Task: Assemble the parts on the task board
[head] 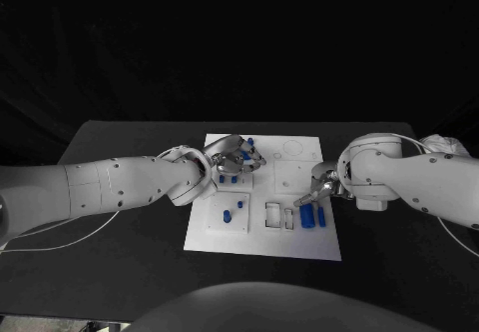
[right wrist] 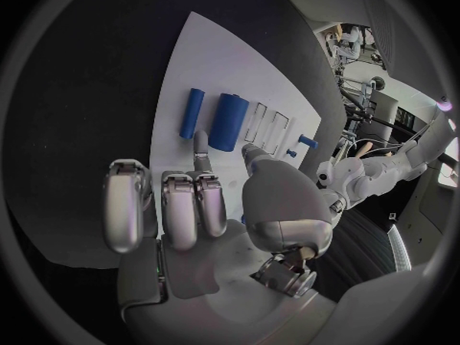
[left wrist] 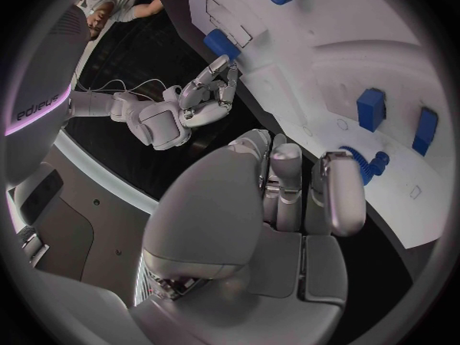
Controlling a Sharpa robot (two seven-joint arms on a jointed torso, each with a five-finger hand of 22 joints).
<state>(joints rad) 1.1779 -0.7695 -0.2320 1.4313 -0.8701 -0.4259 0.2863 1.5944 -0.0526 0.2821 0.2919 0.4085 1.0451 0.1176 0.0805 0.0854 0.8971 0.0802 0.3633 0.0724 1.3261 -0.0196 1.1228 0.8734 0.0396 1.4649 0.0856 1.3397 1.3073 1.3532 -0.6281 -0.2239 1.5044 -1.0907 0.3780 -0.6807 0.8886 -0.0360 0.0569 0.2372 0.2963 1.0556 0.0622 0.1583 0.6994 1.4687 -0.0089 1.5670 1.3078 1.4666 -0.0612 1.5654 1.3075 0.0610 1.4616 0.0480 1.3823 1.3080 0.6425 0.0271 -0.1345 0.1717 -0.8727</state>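
The white task board (head: pixel 300 242) lies in the middle of the black table. My left hand (head: pixel 235 162) hovers over its far left part, fingers curled, and a ribbed blue peg (left wrist: pixel 371 162) shows at one fingertip (left wrist: pixel 342 195); whether it is pinched is unclear. Two blue blocks (left wrist: pixel 371 109) stand on the board just nearer to me than that hand. My right hand (head: pixel 315 191) is over the board's right side with nothing in it, one finger (right wrist: pixel 202 157) stretched toward a thick blue cylinder (right wrist: pixel 228 121) and a thin one (right wrist: pixel 192 113), which lie side by side (head: pixel 312 216).
Two blue pegs (head: pixel 232 210) stand in a small plate at the board's near left. Rectangular slots (head: pixel 273 215) sit beside the cylinders, and a round recess (head: pixel 293 148) lies at the far right. Another blue peg (head: pixel 250 142) stands at the far edge. A white cable (head: pixel 60 238) trails left.
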